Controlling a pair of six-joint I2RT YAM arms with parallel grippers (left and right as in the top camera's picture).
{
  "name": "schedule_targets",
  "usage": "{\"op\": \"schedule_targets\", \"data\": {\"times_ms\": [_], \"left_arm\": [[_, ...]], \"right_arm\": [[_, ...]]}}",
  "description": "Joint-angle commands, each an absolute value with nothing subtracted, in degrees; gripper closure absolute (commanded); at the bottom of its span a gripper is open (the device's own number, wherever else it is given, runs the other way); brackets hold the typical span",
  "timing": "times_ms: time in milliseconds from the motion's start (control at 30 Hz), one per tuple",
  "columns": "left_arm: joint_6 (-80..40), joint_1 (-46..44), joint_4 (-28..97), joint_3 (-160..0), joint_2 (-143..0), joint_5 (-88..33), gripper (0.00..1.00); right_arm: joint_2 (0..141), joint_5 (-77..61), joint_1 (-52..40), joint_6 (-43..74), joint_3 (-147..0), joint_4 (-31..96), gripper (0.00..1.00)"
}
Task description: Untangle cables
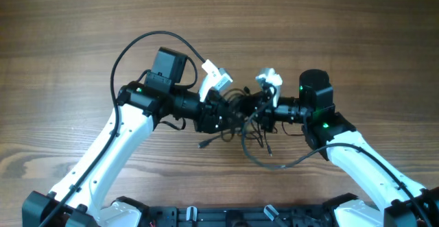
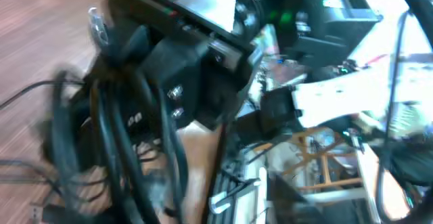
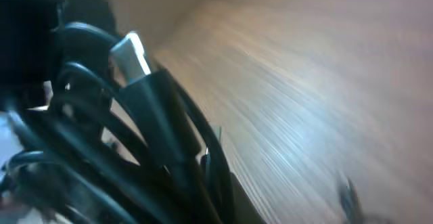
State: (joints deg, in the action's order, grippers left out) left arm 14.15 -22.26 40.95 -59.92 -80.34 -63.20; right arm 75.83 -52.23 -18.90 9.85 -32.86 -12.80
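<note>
Cables (image 1: pixel 241 125) bunched mid-desk (image 1: pixel 68 21) between both arms look light, limp, thin and slippery, best pinched near a plug (image 3: pixel 132 55); right fingers (image 1: pixel 263 109) clamp them, left fingers (image 1: pixel 221 112) can't tell.

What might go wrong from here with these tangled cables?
The left gripper and right gripper crowd the cables mid-table, nearly touching, so they may bump. The loops look knotted between them, so pulling apart might tighten the tangle instead of freeing it.

Arms angle inward; left gripper (image 1: pixel 230 108) faces right gripper (image 1: pixel 258 110) closely; right closed.
</note>
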Motion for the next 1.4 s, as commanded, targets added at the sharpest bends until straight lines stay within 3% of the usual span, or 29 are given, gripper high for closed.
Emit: {"op": "schedule_targets", "data": {"times_ms": [0, 167, 233, 400, 633, 767, 900, 933, 1000, 1067, 1133, 1233, 1367], "left_arm": [[5.0, -19.5, 40.0, -60.2, -80.4, -52.7, 0.0], [-20.7, -18.7, 34.8, -60.2, -80.4, -35.3, 0.0], [-25.8, -19.6, 33.0, -60.2, -80.4, -32.0, 0.0], [-28.0, -24.8, 29.6, -60.2, -80.5, -30.1, 0.0], [-58.1, -31.3, 26.9, -60.2, -84.1, -19.7, 0.0], [-61.8, -34.1, 20.6, -60.2, -88.0, -19.3, 0.02], [-60.1, -34.7, 18.8, -60.2, -91.0, -13.0, 0.3], [-57.8, -34.7, 18.8, -60.2, -91.5, -11.8, 0.33], [-53.7, -34.6, 18.9, -60.2, -91.6, -11.9, 0.47], [-49.9, -34.7, 18.9, -60.2, -91.6, -12.6, 0.75], [-49.4, -34.6, 19.6, -60.2, -91.6, -12.5, 0.96], [-46.7, -34.3, 19.7, -60.2, -91.6, -12.6, 0.96], [-44.3, -34.3, 19.9, -60.2, -91.6, -12.6, 0.96]], "right_arm": [[75.5, -38.1, -17.3, 31.2, -33.2, -8.3, 0.96], [75.5, -36.1, -16.8, 50.4, -33.2, -5.9, 0.96], [75.5, -37.9, -16.9, 54.6, -33.2, -5.9, 0.96], [75.5, -38.5, -16.9, 55.7, -33.2, -4.9, 0.96], [75.5, -38.5, -16.9, 55.7, -33.2, -4.6, 0.96], [75.5, -38.3, -16.9, 55.7, -33.2, -3.3, 0.96], [75.5, -38.3, -16.9, 54.7, -33.2, -3.0, 0.96], [75.5, -38.3, -16.9, 53.6, -33.2, -3.0, 0.96], [75.5, -38.2, -16.8, 52.3, -33.2, -2.9, 0.95], [75.5, -37.5, -16.8, 52.5, -33.2, -2.9, 0.93], [75.5, -37.0, -16.8, 52.5, -33.2, -2.6, 0.91], [75.5, -36.8, -16.8, 52.5, -33.2, -1.6, 0.88], [75.5, -36.8, -16.8, 52.5, -33.2, -1.6, 0.73]]}}
